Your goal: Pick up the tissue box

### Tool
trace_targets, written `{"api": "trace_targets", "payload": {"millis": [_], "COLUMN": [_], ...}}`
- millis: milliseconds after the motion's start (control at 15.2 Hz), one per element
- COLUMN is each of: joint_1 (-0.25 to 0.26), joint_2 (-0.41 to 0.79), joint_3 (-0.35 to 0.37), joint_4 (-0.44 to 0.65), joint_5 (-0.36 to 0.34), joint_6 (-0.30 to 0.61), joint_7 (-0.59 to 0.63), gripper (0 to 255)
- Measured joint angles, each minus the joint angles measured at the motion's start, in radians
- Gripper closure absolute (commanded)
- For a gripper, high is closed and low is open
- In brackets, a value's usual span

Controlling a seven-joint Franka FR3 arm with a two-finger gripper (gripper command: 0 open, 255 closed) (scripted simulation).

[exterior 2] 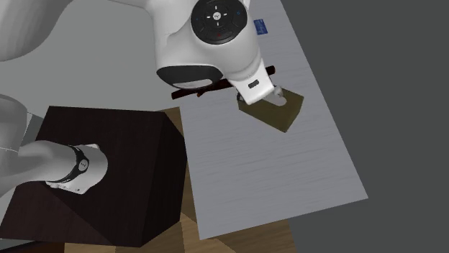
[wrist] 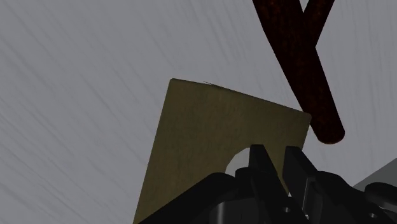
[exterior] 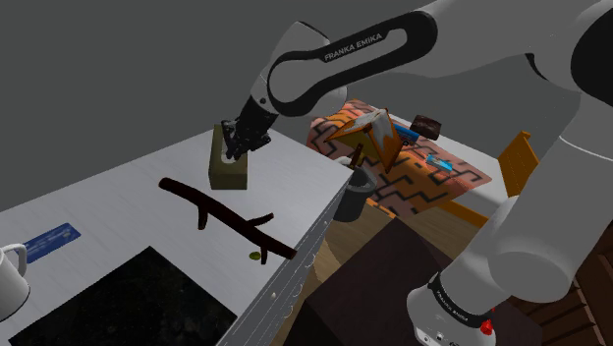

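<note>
Currently I am looking at a tan tissue box (exterior: 226, 169) that is sitting toward the far corner of a pale grey surface (exterior: 138, 192), just beyond the end of a dark forked branch (exterior: 221, 216) that is lying across the middle. In the shoulder view the box is lying flat, so its long axis is appearing to run along the surface rather than up from it. The face with the rounded opening (wrist: 240, 160) is pointing up toward the hand, and pale grey is showing inside that opening.

The white arm (exterior: 324, 59) is reaching down onto the top of the box. In the wrist view the jaws are standing narrow: one finger (wrist: 261, 159) is sitting at the rim of the opening, the other is sitting at the box's nearer edge, and they are pinching the thin strip of box between them. I am unable to tell whether the box is lifting clear of the surface.

A white mug (exterior: 8, 277) is standing at the shoulder view's lower left, its inside hidden. A dark pot (exterior: 351, 195) is sitting below the surface's corner, its contents unclear.
</note>
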Motion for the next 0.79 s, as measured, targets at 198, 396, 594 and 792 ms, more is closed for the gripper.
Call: {"api": "trace_targets", "payload": {"millis": [198, 396, 594, 792], "joint_1": [-0.002, -0.003, -0.006, -0.006], "joint_2": [-0.022, -0.041, -0.066, -0.076], "joint_3": [-0.002, -0.004, -0.006, -0.007], "joint_4": [0.013, 0.035, 0.048, 0.071], "joint_5": [-0.004, -0.012, -0.014, -0.022], "joint_6": [-0.036, -0.076, -0.114, -0.145], "joint_7": [0.008, 0.022, 0.028, 0.040], "gripper": [255, 255, 255, 255]}}
